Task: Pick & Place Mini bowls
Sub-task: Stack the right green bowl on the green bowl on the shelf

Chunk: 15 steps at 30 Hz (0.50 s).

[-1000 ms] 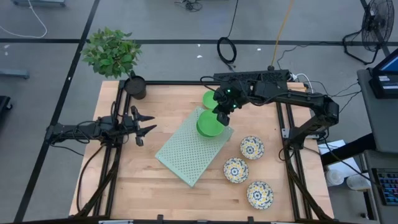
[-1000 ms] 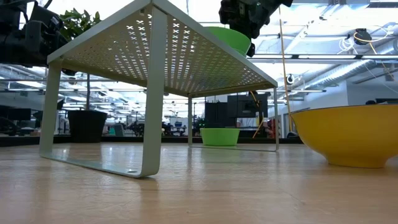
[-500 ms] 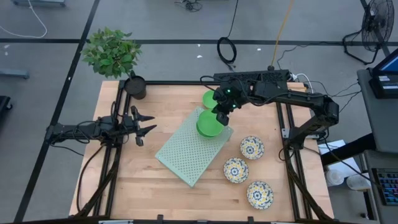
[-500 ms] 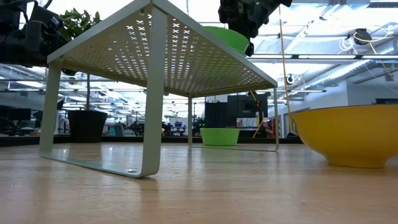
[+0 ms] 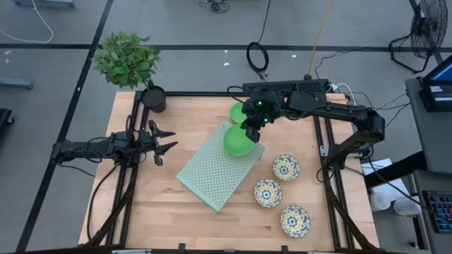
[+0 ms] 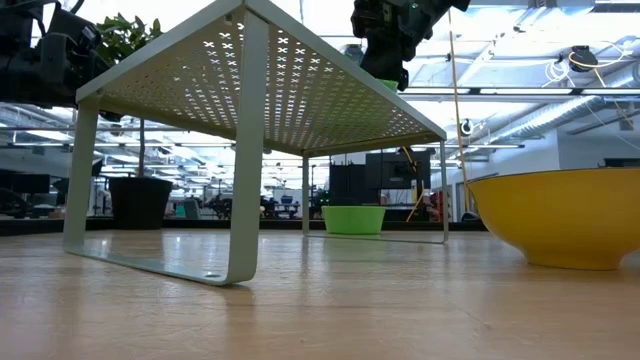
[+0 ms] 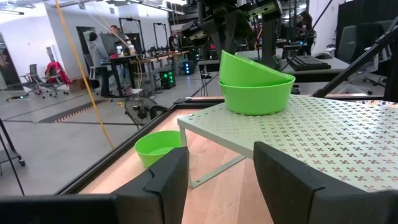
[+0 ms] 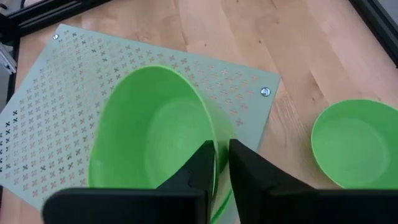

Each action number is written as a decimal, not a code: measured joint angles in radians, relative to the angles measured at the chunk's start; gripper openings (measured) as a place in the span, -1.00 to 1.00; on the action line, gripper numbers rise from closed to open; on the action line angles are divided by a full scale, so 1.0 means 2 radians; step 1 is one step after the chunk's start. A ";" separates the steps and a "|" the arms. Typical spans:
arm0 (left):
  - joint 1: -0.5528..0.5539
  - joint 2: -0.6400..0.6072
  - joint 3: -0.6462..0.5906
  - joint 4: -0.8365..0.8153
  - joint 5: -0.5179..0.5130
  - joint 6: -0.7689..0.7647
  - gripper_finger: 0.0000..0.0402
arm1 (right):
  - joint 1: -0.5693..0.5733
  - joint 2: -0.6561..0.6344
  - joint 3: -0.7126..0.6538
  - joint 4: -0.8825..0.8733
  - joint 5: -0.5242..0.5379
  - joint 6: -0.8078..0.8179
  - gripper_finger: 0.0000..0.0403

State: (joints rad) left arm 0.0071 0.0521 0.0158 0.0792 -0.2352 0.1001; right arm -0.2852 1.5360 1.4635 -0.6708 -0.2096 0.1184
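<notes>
Right hand (image 8: 216,163) sits over the rim of the top green bowl (image 7: 254,67), fingers nearly together with the rim between them; grip looks loose, cannot tell if it has let go. That bowl is tilted, nested in a second green bowl (image 7: 257,99) on the pale perforated rack (image 5: 215,169), near its far corner. Third green bowl (image 8: 356,142) lies on the surface just beside the rack. Three floral bowls (image 5: 285,166) lie on the surface well apart from the rack, toward the right arm's side.

Risks: top bowl is not seated flat, so it could rock or slide off the stack. If the fingers lift while catching the rim, they could drag both bowls toward the rack edge.

Left hand (image 5: 164,139) waits with fingers apart at the left of the surface.
</notes>
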 joint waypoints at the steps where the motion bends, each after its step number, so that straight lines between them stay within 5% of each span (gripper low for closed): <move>1: 0.000 0.000 0.000 0.000 0.000 0.000 -0.09 | 0.000 0.000 0.000 0.000 0.000 0.000 -0.78; 15: 0.000 0.000 0.000 0.000 0.000 0.000 -0.09 | 0.000 0.000 0.000 0.032 0.000 -0.007 -0.35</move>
State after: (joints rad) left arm 0.0071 0.0521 0.0158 0.0792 -0.2352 0.1001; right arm -0.2852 1.5360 1.4635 -0.6066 -0.2102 0.1042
